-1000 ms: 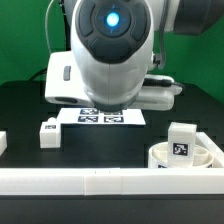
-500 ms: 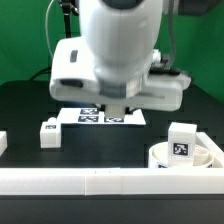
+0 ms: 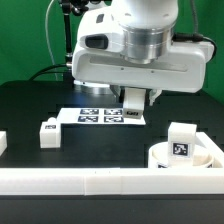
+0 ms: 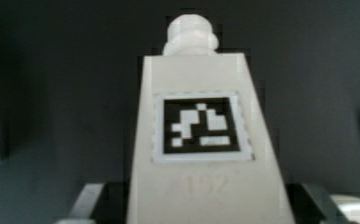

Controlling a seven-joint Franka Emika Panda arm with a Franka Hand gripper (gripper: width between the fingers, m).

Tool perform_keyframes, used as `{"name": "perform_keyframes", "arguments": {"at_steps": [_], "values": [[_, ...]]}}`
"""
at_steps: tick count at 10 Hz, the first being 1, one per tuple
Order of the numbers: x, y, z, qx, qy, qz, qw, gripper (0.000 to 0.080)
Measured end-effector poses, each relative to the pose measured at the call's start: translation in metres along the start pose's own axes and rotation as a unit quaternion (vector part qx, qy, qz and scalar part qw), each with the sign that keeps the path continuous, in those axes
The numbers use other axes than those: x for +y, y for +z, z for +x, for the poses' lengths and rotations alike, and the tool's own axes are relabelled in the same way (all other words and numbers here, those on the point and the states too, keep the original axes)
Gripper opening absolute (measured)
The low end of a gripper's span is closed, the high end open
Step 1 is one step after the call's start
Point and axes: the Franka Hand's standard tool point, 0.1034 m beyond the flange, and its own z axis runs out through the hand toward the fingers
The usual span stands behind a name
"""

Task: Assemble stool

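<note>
1. Clamped in the gripper (image 4: 198, 196) — one leg (image 4: 198, 100), held over the marker board (image 3: 95, 116).
2. Early yet (a judgement): seat (image 3: 160, 156) at the exterior view's right, second leg (image 3: 181, 141) upon it, third leg (image 3: 48, 132) loose — none visibly fitted.

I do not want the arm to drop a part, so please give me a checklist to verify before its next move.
1. Gripper closed around the held leg: ok.
2. Held leg's tag faces the wrist camera, uncovered: ok.
3. Seat disc in sight, at the exterior view's right: ok.
4. Second leg at the seat disc, seated in a hole or only behind it: cannot tell.
5. Which holes of the seat disc are free: cannot tell.
6. Loose leg, at the exterior view's left, apart from the gripper: ok.
</note>
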Motion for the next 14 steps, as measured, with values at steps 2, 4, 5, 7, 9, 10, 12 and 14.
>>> {"name": "perform_keyframes", "arguments": {"at_steps": [2, 4, 5, 7, 9, 10, 12, 14], "values": [[-0.008, -0.005, 0.007, 0.071, 0.002, 0.008, 0.997, 0.0337], [-0.043, -0.023, -0.002, 0.140, 0.012, 0.022, 0.990, 0.0337], [-0.058, -0.032, 0.000, 0.184, 0.008, 0.031, 0.982, 0.0337], [-0.056, -0.026, 0.005, 0.255, 0.010, 0.042, 0.966, 0.0337], [-0.066, -0.026, 0.006, 0.308, 0.005, 0.052, 0.950, 0.0337], [-0.084, -0.033, 0.006, 0.348, 0.009, 0.066, 0.935, 0.0337], [-0.112, -0.036, 0.000, 0.389, -0.006, 0.077, 0.918, 0.0337], [-0.112, -0.034, 0.001, 0.412, -0.009, 0.080, 0.908, 0.0337]]}}
